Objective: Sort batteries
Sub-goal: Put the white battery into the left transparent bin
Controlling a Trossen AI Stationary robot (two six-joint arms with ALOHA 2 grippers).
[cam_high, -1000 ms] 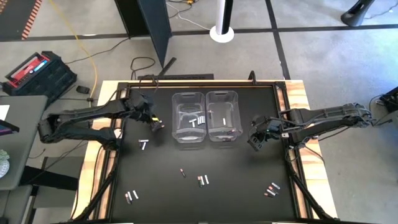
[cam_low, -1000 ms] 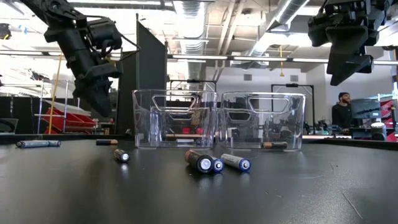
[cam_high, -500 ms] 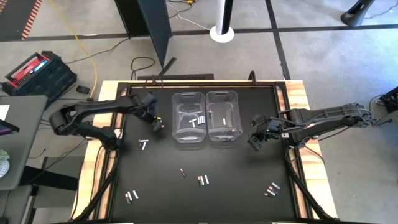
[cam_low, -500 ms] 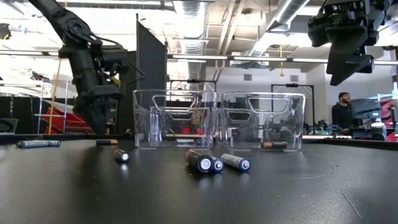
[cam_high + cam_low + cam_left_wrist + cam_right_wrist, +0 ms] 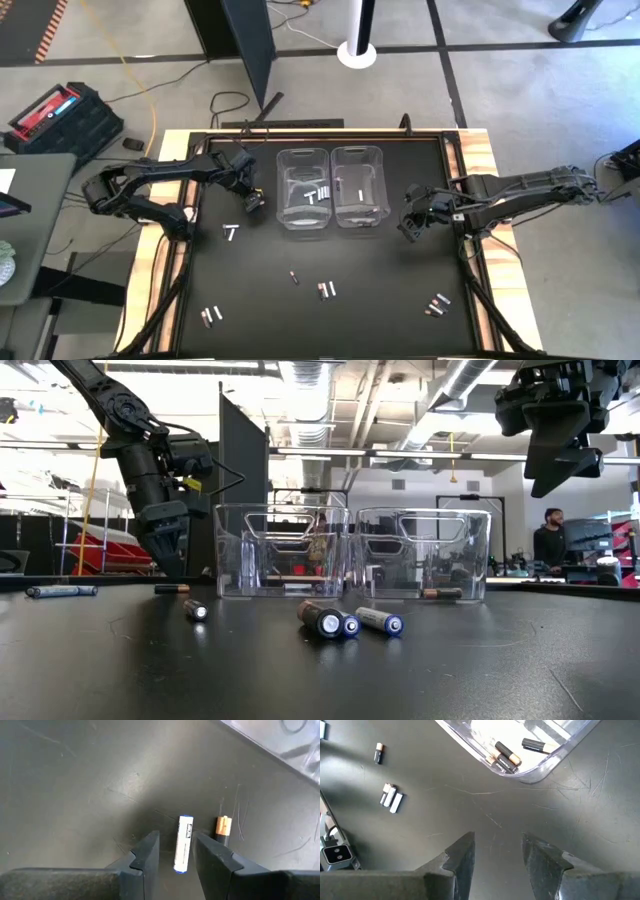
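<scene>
Silvery-white battery (image 5: 183, 843) with blue end, lying between left gripper's (image 5: 176, 851) parted fingers, right gripper (image 5: 497, 851) released

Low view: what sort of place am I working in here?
Probably an open industrial lab or workshop: exposed ceiling ducts and strip lights, a dark partition panel behind the clear bins, and a person at distant workstations.

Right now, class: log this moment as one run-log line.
left gripper: open over white battery | right gripper: open, empty, beside right bin | loose batteries: on table
</scene>
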